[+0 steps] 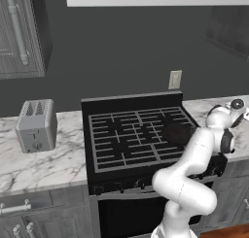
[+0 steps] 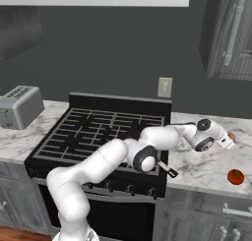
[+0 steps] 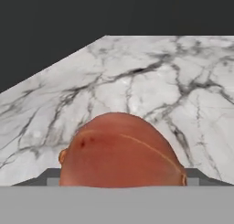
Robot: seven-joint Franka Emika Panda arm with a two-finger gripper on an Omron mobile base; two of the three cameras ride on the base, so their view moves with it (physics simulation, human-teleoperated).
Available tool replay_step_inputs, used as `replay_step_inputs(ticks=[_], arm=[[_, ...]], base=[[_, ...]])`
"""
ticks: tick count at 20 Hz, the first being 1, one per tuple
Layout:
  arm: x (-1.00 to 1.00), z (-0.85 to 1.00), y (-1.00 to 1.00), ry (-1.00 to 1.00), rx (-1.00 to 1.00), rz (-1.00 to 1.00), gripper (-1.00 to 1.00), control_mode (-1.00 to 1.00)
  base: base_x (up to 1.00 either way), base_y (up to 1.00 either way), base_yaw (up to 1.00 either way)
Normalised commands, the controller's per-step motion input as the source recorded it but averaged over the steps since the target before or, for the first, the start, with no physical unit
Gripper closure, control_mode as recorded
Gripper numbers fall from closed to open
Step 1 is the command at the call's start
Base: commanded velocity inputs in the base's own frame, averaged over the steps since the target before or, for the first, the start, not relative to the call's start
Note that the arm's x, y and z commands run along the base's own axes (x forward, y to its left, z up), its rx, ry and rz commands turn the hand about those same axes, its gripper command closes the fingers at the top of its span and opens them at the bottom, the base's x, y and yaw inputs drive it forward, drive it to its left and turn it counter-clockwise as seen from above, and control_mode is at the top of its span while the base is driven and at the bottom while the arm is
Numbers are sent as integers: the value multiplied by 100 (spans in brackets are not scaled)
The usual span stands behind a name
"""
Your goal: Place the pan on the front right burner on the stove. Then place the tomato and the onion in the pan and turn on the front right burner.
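The claw (image 2: 230,142) reaches over the marble counter (image 2: 206,168) to the right of the stove (image 2: 98,132), and the onion (image 3: 121,152) sits right at its tips; whether the jaws already press on it I cannot tell. To do this step well, I think the claw should keep the onion centred and close slowly, since a round ball can roll away. The onion has no clear long axis. The tomato (image 2: 236,176) lies on the counter further from the stove, toward the front edge. The pan (image 1: 177,133) rests on the stove's right side.
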Motion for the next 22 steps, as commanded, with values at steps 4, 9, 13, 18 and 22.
replay_step_inputs(ticks=[4,9,13,18,22], arm=[[-51,69,34,19,28,-2,100,-100],[-61,91,63,19,29,-3,100,-100],[-64,83,77,25,31,-3,100,-100],[-69,52,87,21,25,-3,100,-100],[-69,37,98,12,16,-4,100,-100]], base=[[0,0,0],[0,0,0],[0,0,0],[0,0,0],[0,0,0]])
